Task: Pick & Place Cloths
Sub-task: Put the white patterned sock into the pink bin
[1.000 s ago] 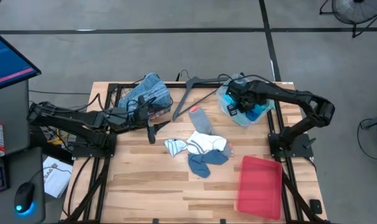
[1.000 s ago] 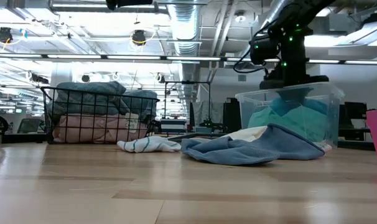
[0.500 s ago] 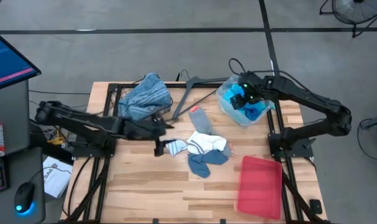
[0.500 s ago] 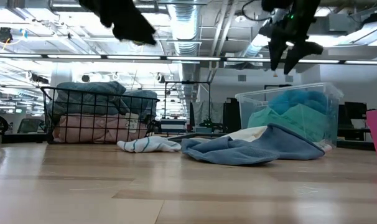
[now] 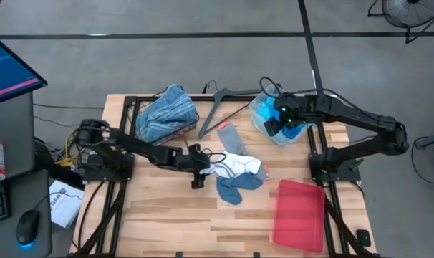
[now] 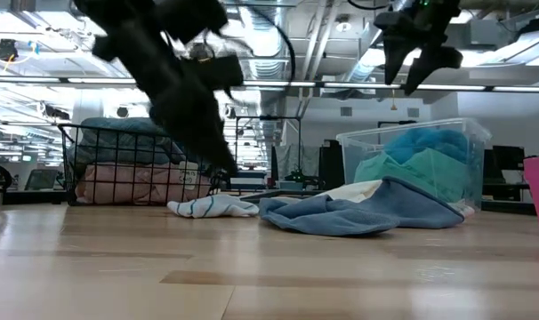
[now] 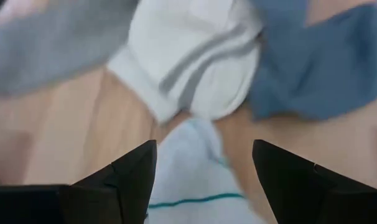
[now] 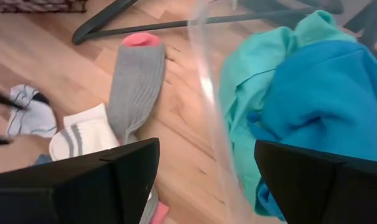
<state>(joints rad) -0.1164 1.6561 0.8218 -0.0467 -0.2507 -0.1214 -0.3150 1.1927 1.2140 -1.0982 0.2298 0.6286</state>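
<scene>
A pile of cloths lies mid-table: a small white cloth with teal stripes [image 5: 202, 169], a white sock with grey stripes [image 5: 238, 165], a grey sock with a pink toe [image 5: 231, 137] and a blue cloth [image 5: 238, 188]. My left gripper [image 5: 197, 179] hovers open just above the white-teal cloth [image 7: 191, 180], its fingers on either side of it, clear of it in the low view [image 6: 221, 160]. My right gripper [image 5: 274, 126] stands open above the clear bin [image 6: 412, 142], which holds turquoise and bright blue cloths [image 8: 313, 106].
A wire basket [image 5: 142, 115] at the far left holds a blue striped cloth [image 5: 168, 109] and others. A grey hanger [image 5: 220, 106] lies at the far edge between basket and bin. A flat red tray [image 5: 299, 213] sits near right. Bare wood at the near left.
My right gripper has opened and risen out of the bin, leaving the bright blue cloth inside. My left gripper has swung from the basket toward the table's right and near side and come down over the cloth pile, staying open.
</scene>
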